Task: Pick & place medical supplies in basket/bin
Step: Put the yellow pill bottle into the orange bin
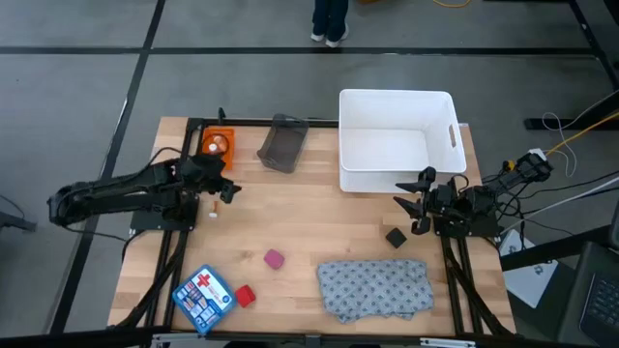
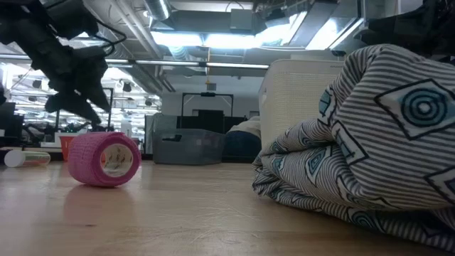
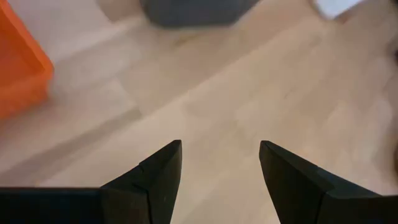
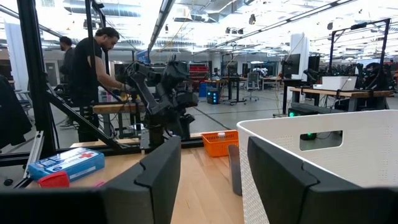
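two claws hang with fingers apart, holding nothing: the left claw (image 1: 224, 189) above a tiny white vial (image 1: 213, 213) near the orange tray (image 1: 218, 143), the right claw (image 1: 418, 205) beside the white plastic bin (image 1: 396, 141). on the wooden worktop (image 1: 309, 227) lie a small black block (image 1: 395, 237), pink roll (image 1: 275, 259), red roll (image 1: 245, 296) and grey patterned cloth (image 1: 375, 288).

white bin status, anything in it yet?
Empty as far as visible. The high view shows the white bin with bare white floor; the grey cloth, pink roll and black block lie on the table.
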`<move>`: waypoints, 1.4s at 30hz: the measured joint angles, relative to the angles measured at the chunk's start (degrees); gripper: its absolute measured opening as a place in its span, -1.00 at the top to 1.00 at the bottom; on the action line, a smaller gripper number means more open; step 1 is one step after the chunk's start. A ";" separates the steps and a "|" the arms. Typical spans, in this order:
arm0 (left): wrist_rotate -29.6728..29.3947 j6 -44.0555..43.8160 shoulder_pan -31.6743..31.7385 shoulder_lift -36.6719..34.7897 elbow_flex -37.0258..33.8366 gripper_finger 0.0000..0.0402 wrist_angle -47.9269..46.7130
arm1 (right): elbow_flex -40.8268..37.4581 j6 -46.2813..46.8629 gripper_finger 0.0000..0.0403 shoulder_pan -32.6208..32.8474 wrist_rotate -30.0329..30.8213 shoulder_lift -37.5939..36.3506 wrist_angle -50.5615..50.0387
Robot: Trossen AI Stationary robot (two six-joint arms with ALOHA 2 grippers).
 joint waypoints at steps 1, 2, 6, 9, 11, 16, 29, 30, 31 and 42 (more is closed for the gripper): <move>-0.24 -0.80 -1.09 0.49 0.00 -0.05 -0.48 | -0.01 0.00 0.07 0.01 0.00 -0.01 0.00; -0.29 -1.56 -2.05 0.99 0.00 -0.05 -1.22 | 0.00 0.00 0.07 0.01 0.00 0.00 0.00; -0.37 -3.82 -6.18 2.68 0.00 -0.05 -4.00 | -0.01 0.00 0.07 0.01 0.00 0.01 -0.02; -1.20 -5.40 -9.05 3.51 1.53 -0.05 -7.51 | -0.01 0.00 0.07 0.00 0.00 0.00 -0.02; -3.12 -6.17 -10.83 4.10 3.64 -0.05 -11.08 | 0.00 -0.01 0.07 0.00 0.00 -0.01 -0.03; -8.75 -9.54 -14.83 6.11 8.93 -0.05 -18.80 | 0.00 0.00 0.07 -0.01 0.00 0.00 -0.09; -12.52 -19.40 -24.25 13.68 8.17 -0.05 -21.64 | 0.00 1.27 0.07 -0.01 0.00 -0.01 -2.14; -12.84 -19.92 -24.80 13.95 8.17 -0.05 -21.36 | 0.00 1.31 0.07 -0.01 0.00 -0.01 -2.14; -13.08 -20.67 -25.34 14.22 8.17 -0.05 -21.38 | 0.00 1.33 0.07 -0.01 0.00 -0.01 -2.14; -13.93 -25.72 -28.68 15.52 8.17 -0.05 -21.13 | 0.00 1.51 0.07 -0.01 0.00 -0.01 -2.14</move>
